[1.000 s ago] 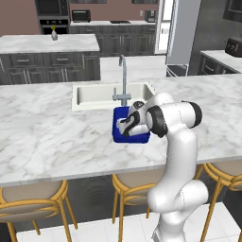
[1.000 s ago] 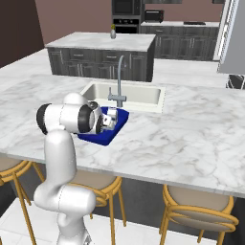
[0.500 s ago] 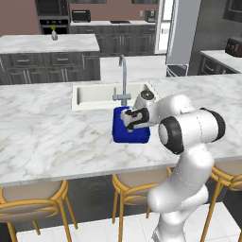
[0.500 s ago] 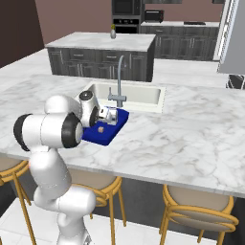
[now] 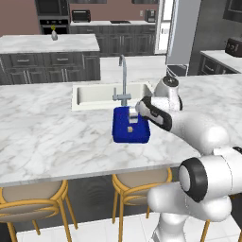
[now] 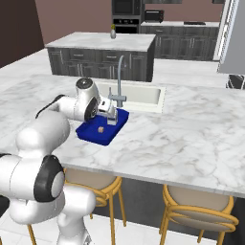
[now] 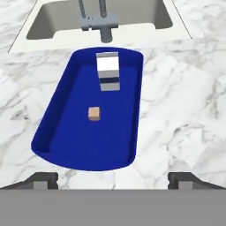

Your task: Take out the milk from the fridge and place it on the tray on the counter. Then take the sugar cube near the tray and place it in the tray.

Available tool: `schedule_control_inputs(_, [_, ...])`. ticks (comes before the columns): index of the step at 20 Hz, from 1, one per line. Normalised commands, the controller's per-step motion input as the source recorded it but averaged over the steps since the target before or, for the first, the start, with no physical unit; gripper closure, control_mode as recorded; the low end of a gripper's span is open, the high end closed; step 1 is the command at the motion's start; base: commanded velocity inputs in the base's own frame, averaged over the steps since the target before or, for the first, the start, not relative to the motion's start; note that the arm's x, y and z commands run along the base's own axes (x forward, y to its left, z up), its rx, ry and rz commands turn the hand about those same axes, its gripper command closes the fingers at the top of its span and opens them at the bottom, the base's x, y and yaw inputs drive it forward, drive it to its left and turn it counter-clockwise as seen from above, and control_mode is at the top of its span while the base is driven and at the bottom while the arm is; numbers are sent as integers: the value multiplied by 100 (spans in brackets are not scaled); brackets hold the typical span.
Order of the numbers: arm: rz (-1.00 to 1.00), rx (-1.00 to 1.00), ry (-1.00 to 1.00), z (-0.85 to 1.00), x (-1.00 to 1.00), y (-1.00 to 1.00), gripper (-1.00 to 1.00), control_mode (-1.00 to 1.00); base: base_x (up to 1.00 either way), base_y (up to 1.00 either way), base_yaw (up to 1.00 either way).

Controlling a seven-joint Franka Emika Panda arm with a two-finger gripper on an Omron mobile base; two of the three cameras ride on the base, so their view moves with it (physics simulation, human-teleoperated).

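Note:
The deep-blue tray [image 7: 66, 132] lies on the marble counter [image 7: 176, 110] just in front of the sink. The milk [image 7: 108, 70], a white carton with a dark blue band, stands upright at the tray's sink end. The sugar cube [image 7: 93, 113] rests on the tray floor near its middle, apart from the carton. My gripper [image 7: 113, 181] hovers open above the tray's near end, nothing between its fingertips [image 7: 42, 180]. From the base I see the tray [image 5: 124, 134], cube [image 5: 129, 128], carton [image 6: 112, 117] and gripper [image 5: 140, 110] over the tray's right side.
The white sink [image 5: 94, 94] and steel faucet [image 5: 124, 78] sit right behind the tray. The fridge [image 5: 182, 33] stands far back on the right. Wooden stools [image 5: 137, 184] line the counter's front edge. A second counter over dark cabinets [image 5: 47, 61] lies beyond.
The hand has drawn back and up from the tray while the arm's elbow swung outward. The jaws have spread a little wider. The cube now shows lying free on the tray floor.

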Motion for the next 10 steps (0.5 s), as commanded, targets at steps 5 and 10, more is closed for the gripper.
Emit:
schedule_control_inputs(5, [0, 0, 1, 100, -98, -5, -100, -100, 0, 0, 0])
schedule_control_inputs(10, [0, 0, 0, 100, -100, 0, -100, -100, 0, 0, 0])
